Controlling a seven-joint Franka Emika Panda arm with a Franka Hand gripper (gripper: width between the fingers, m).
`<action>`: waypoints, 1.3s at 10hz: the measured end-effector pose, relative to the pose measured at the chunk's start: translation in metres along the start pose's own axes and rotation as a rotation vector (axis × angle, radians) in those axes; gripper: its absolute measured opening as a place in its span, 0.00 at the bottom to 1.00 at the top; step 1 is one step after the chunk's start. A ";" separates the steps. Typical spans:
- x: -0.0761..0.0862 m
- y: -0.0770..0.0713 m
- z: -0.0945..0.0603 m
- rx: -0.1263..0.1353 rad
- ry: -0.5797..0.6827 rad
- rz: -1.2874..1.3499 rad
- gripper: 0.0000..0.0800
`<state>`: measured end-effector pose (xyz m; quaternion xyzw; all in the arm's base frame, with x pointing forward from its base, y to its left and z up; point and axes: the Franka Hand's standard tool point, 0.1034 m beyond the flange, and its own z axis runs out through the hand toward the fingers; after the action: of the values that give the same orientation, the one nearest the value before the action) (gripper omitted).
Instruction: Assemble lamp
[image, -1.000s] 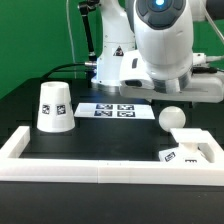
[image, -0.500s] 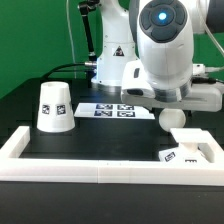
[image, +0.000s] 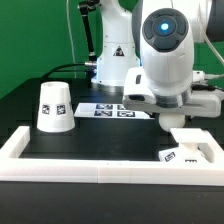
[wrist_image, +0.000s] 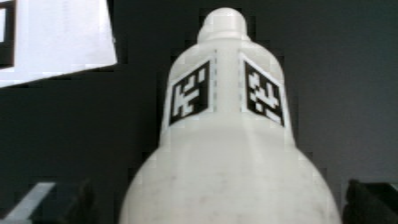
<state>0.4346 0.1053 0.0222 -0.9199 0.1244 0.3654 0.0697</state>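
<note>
The lamp's bulb (wrist_image: 222, 130) fills the wrist view, white, with two square tags on its neck. My gripper (wrist_image: 210, 205) is open and straddles its round body, a dark finger (wrist_image: 39, 200) on either side with a small gap to the bulb. In the exterior view my gripper (image: 178, 114) is low over the table near the exterior view's right and hides only the top of the bulb. The tapered shade (image: 54, 106) stands on the exterior view's left. The flat angular base (image: 190, 150) lies at the front right, just in front of my gripper.
The marker board (image: 112, 110) lies behind the middle of the table. A white raised border (image: 100, 166) runs along the front and sides. The robot pedestal (image: 110, 60) stands at the back. A white tagged piece (wrist_image: 54, 40) shows beyond the bulb in the wrist view.
My arm has come down over the bulb, which stood in plain sight one second ago and is now partly covered by the gripper.
</note>
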 end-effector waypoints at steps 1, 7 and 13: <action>0.001 0.000 0.003 -0.001 0.003 0.001 0.87; 0.003 0.001 0.008 -0.002 0.002 0.003 0.73; 0.003 0.020 -0.021 0.027 0.013 -0.023 0.72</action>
<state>0.4451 0.0809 0.0348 -0.9226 0.1191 0.3568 0.0853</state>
